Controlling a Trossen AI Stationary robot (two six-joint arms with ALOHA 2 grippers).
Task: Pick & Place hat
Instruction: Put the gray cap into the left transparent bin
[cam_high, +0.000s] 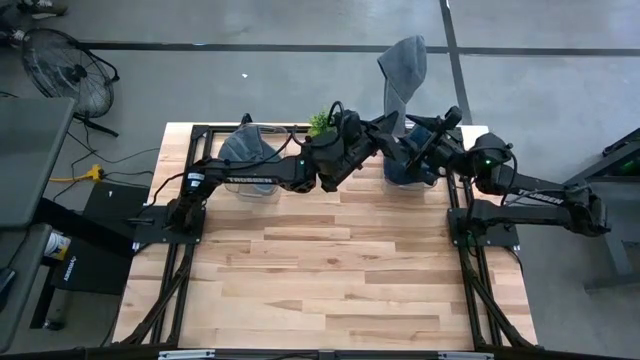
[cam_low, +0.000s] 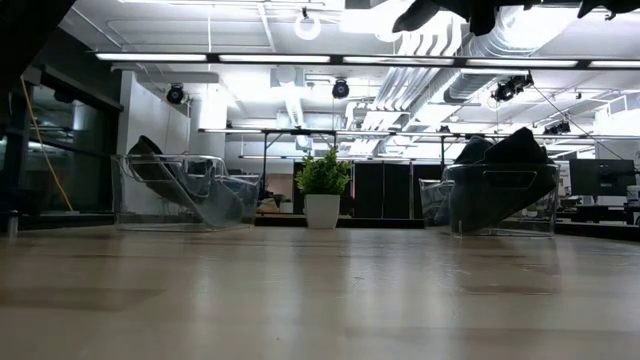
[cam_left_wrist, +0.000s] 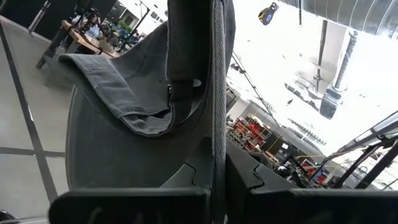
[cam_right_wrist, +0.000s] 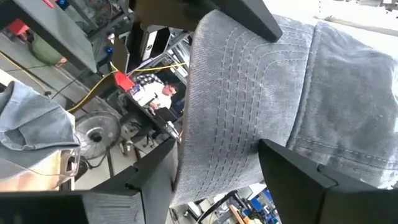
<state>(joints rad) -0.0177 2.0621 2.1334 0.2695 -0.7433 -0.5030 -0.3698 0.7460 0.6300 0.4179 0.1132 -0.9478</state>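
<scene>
Wooden plank counter (cam_high: 330, 270), pale butcher-block grain, dark metal frame around its edges. Two clear plastic bins at the far edge: left bin (cam_low: 180, 190) and right bin (cam_low: 500, 198), each holding dark folded fabric, apparently more caps. Small green potted plant (cam_low: 323, 188) in a white pot between them, near the back edge.

Grey denim hat (cam_high: 403, 66) held up in the air above the right bin, beyond the counter's far edge in the high view. Soft washed cloth, curved brim with rows of stitching plainly visible in the right wrist view (cam_right_wrist: 236, 124); adjuster strap and inner seam show in the left wrist view (cam_left_wrist: 155, 93).

Left claw (cam_high: 392, 135) reaches across toward the right bin, closed tight on the hat's edge; fabric pinched between its dark fingers (cam_left_wrist: 193, 62). Right claw (cam_high: 420, 150) sits just beside it, its fingers (cam_right_wrist: 298, 174) spread wide to either side of the brim, not pinching the cloth.

Both arms crowd the same spot over the right bin. Floor fan (cam_high: 62, 65) stands on the concrete floor off the counter's left corner. A person is visible seated at a desk in the room beyond, in the right wrist view.
</scene>
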